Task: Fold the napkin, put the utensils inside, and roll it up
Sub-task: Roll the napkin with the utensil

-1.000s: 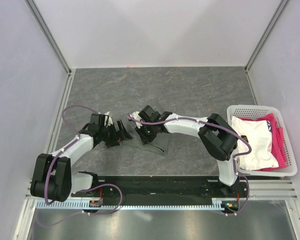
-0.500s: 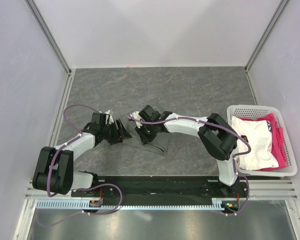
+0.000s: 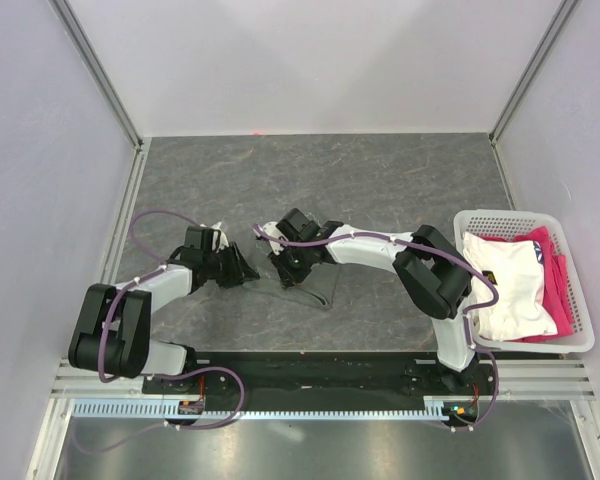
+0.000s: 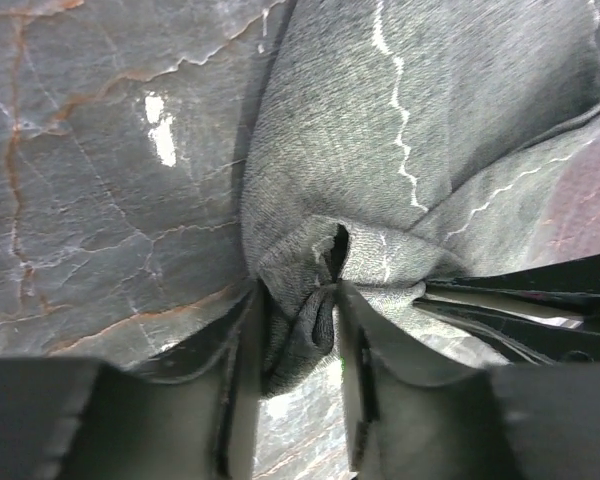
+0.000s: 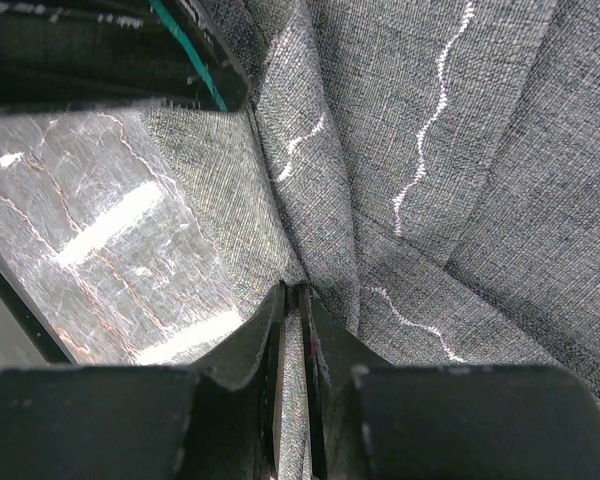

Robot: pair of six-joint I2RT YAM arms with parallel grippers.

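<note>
Left wrist view: clenched in the left gripper (image 4: 300, 320), a bunched wad of the napkin (image 4: 360, 150), crumpled on the marbled table (image 4: 100, 150). Pinched in the right gripper (image 5: 292, 300), a thin fold. Likely to slip free or twist if tugged unevenly.

The napkin (image 4: 320, 130) is coarse-woven matt grey cloth with pale stitching; the table (image 4: 100, 200) beside it looks like veined stone, smooth and slightly glossy.

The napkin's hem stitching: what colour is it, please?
The stitching is white against the dark grey napkin; the right wrist view shows it best.
</note>
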